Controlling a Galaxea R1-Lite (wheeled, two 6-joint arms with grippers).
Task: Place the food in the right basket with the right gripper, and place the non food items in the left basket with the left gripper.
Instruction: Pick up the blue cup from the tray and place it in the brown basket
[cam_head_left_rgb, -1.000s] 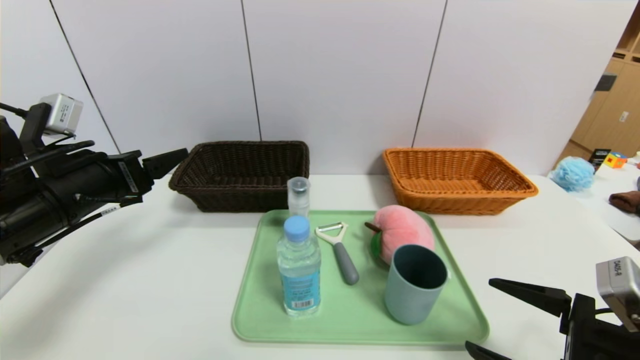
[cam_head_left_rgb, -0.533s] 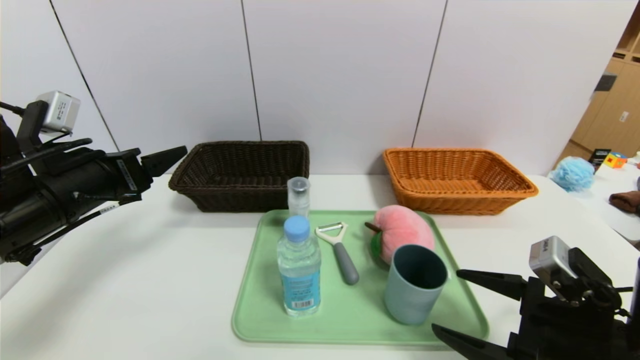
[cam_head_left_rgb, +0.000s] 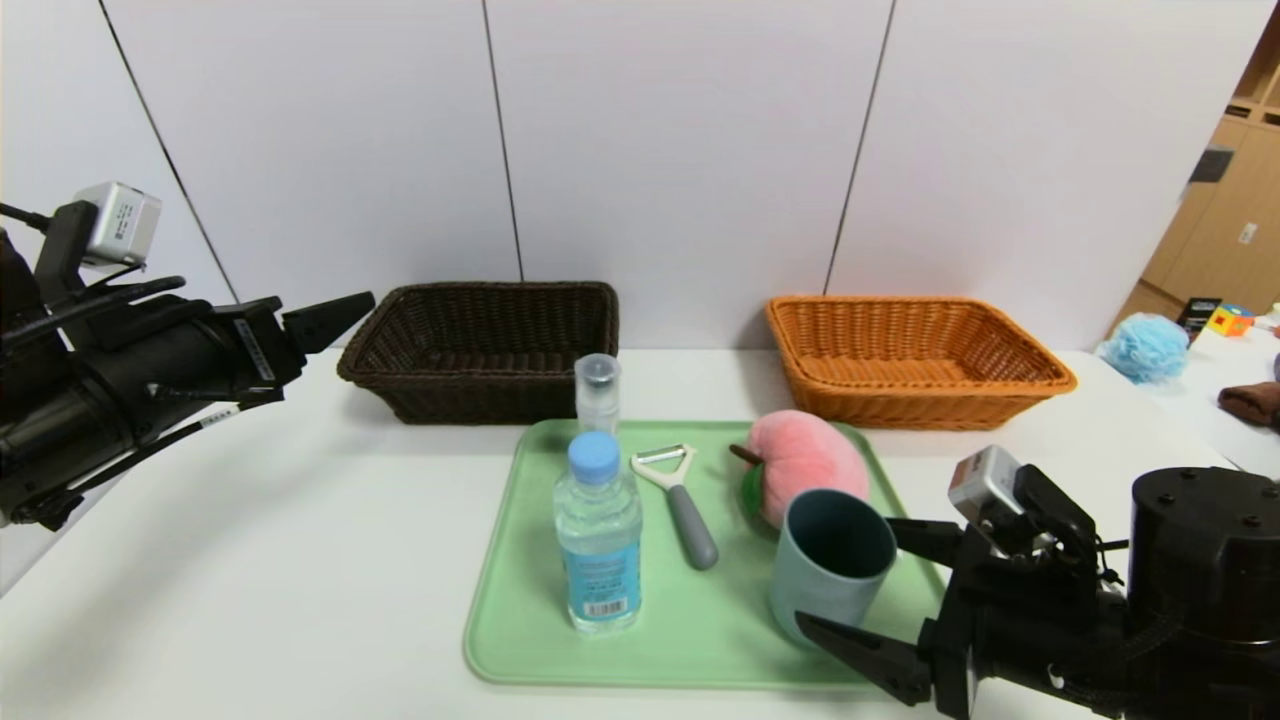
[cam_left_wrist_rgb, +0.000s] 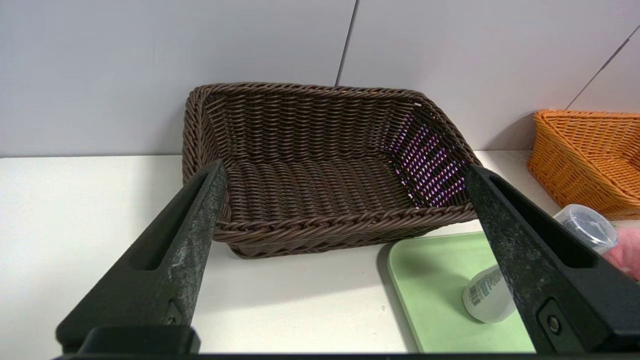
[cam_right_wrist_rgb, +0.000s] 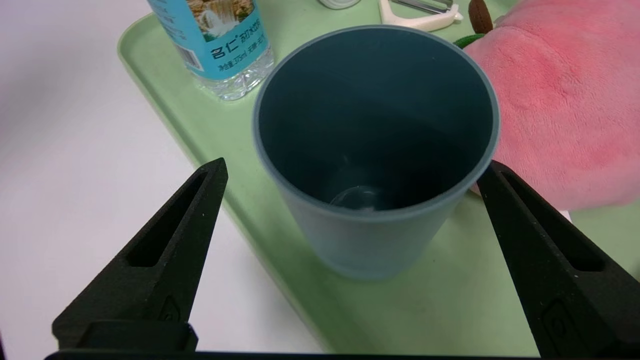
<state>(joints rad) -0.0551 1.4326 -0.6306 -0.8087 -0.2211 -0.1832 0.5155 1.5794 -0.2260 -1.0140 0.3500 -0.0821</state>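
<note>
Five items stand or lie on the pale green plastic tray (cam_head_left_rgb: 690, 650): one clear water bottle with a light-blue cap and blue label (cam_head_left_rgb: 598, 540), its label carrying Chinese characters, a figure that looks like "375ml" and a barcode low down; one slim clear capped bottle (cam_head_left_rgb: 597, 392) right behind it with a small barcode sticker near its base; one Y-shaped peeler with white head and grey handle (cam_head_left_rgb: 678, 503) lying flat at the middle; one pink plush peach with green leaf and brown stem (cam_head_left_rgb: 800, 455); and one blue-grey plastic cup (cam_head_left_rgb: 828, 565), upright, touching the peach's near side. Two wicker baskets sit at the wall beyond the tray, the dark brown one (cam_head_left_rgb: 483, 345) to the left, the orange one (cam_head_left_rgb: 910, 355) to the right, nothing in either. Right gripper (cam_head_left_rgb: 880, 590) is at the tray's near right corner, jaws spread wide either side of the cup, not touching it. Left gripper (cam_head_left_rgb: 330, 325) hangs level just left of the dark basket, jaws wide apart, holding nothing.
</note>
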